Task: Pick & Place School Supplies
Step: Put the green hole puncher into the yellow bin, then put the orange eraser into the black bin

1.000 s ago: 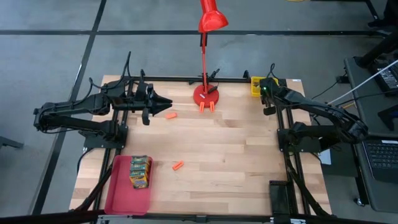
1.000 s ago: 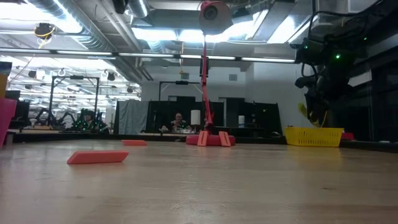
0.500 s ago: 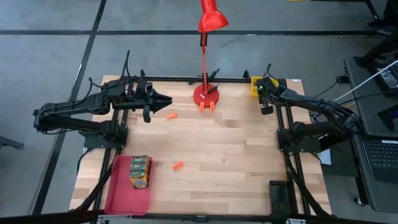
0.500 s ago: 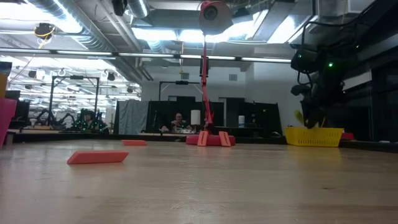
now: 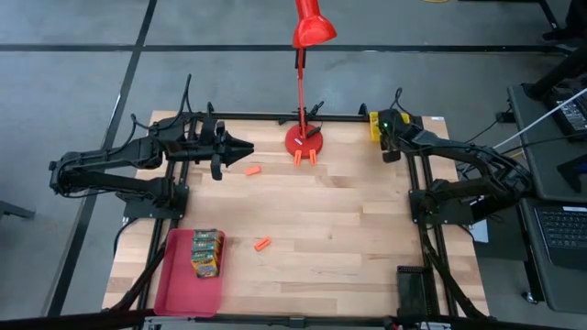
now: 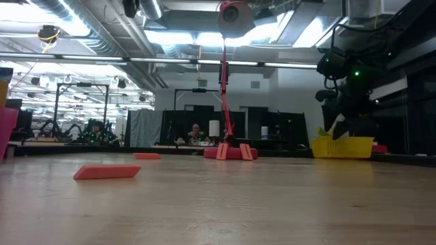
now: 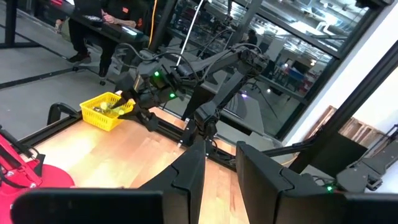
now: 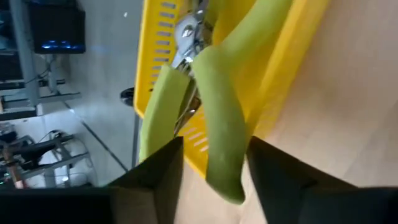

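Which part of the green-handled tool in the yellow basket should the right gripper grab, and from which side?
Grip one green handle of the tool: the handles jut out past the yellow basket rim, while the metal head lies inside. Probably come from the open table side, right gripper fingers straddling that handle.

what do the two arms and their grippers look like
Both arms are dark, near-black jointed links with black cables looping along them. The right arm shows small green indicator lights near its wrist. The left gripper has two flat, dark, blocky fingers; the right gripper looks the same.

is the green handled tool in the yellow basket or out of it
Partly in. In the right wrist view the green-handled tool has its metal head inside the yellow basket, while its handles stick out over the rim between the right gripper fingers.
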You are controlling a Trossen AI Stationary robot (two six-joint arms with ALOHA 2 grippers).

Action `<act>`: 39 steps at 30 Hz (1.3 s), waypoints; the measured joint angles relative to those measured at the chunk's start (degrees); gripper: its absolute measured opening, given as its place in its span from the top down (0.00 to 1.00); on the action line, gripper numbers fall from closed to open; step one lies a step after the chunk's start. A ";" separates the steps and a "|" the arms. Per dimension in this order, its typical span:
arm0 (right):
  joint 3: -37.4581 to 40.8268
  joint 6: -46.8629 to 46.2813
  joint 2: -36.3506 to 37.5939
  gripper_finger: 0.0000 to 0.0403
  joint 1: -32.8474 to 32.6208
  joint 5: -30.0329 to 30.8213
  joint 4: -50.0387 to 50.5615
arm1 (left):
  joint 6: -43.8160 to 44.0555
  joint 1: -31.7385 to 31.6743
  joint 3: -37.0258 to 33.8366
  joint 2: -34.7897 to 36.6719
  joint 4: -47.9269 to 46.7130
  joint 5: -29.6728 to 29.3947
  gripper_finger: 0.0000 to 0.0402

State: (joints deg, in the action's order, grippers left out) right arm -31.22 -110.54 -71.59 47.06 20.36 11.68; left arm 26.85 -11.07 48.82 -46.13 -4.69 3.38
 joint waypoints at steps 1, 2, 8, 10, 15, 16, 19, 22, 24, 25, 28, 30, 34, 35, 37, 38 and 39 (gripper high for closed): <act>0.00 0.00 0.01 0.53 -0.01 -0.03 -0.56 | -0.04 0.00 0.00 0.00 0.01 0.02 0.79; 0.00 0.00 0.11 0.51 -0.01 -0.05 -0.96 | -0.04 0.00 0.00 0.00 0.00 0.02 0.79; -1.43 0.05 1.22 0.45 -1.12 1.33 -1.50 | -0.45 0.04 0.00 0.00 0.00 0.76 0.79; -1.87 0.21 1.83 0.45 -1.87 2.39 -1.75 | -0.61 0.04 0.00 0.00 0.00 0.87 0.79; -1.90 0.18 2.66 0.45 -4.41 2.77 -0.28 | -1.08 0.04 0.00 0.00 0.20 1.44 0.79; -1.91 0.07 2.67 0.45 -4.88 2.77 -0.10 | -1.08 0.09 0.00 0.00 0.21 1.53 0.79; -1.92 -0.45 2.67 0.47 -6.27 2.78 1.04 | -1.00 0.09 0.00 0.00 0.22 2.83 0.79; -1.92 -0.53 2.67 0.50 -7.52 2.77 1.44 | -0.68 0.09 0.00 0.00 0.22 4.05 0.79; -1.92 -0.35 2.67 0.52 -8.59 2.77 1.69 | -0.65 0.09 0.00 0.00 0.20 4.15 0.79; -1.92 -0.19 2.69 0.53 -9.21 2.77 1.87 | -0.65 0.09 0.00 0.00 0.20 4.17 0.79; -1.92 0.05 3.00 0.56 -11.65 2.78 2.19 | -0.87 0.09 0.00 0.00 0.22 4.22 0.79; -1.92 2.83 3.51 0.57 -13.83 3.20 1.11 | -1.00 0.09 0.00 0.00 0.20 4.51 0.79; -1.95 13.17 5.01 0.57 -20.01 -0.20 0.58 | -1.89 0.10 0.07 0.00 -0.34 6.39 0.79; -1.93 15.71 5.33 0.57 -22.13 -1.05 -0.49 | -1.97 0.09 0.07 0.00 -0.76 6.79 0.79; -1.92 23.14 5.72 0.57 -26.80 -2.99 -7.44 | -2.08 0.09 0.07 0.00 -2.18 6.92 0.79; -1.92 27.83 5.89 0.57 -29.13 -4.56 -11.81 | -2.11 0.09 0.08 0.02 -3.30 6.74 0.79; -1.96 32.09 5.92 0.57 -31.41 -5.60 -16.28 | -2.12 0.09 0.09 0.02 -4.68 6.07 0.79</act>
State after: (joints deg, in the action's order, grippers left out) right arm -33.19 -78.45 -65.67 15.65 14.76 -4.60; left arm 24.73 -10.98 48.90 -46.11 -9.37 9.45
